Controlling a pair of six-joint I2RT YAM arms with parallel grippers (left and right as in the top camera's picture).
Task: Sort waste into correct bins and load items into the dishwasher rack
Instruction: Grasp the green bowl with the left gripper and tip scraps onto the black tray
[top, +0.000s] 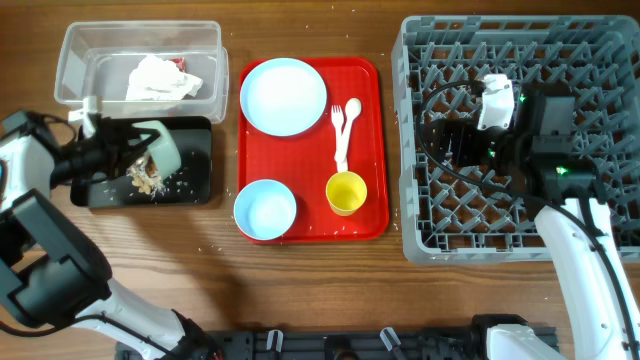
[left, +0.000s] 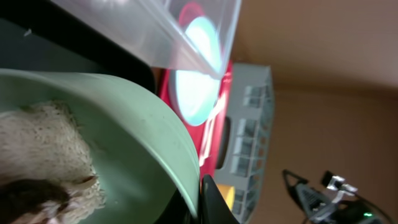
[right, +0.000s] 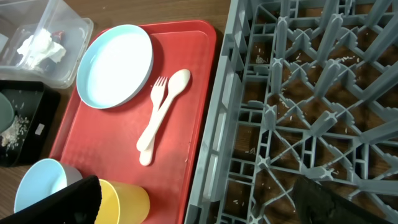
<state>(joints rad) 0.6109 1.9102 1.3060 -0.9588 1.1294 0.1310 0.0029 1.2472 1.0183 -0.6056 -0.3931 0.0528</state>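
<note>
Waste sorting looks nearly done: napkin and wrapper lie in the tub left of the red tray, and the left gripper, clamped on the green bowl, tips scraps into the black tray, also left of it. Plate, blue bowl, cup, fork and spoon sit on the red tray. The rack to its right holds no dishes, and the right gripper hangs wide open and empty above it, so loading seems all ahead.
</note>
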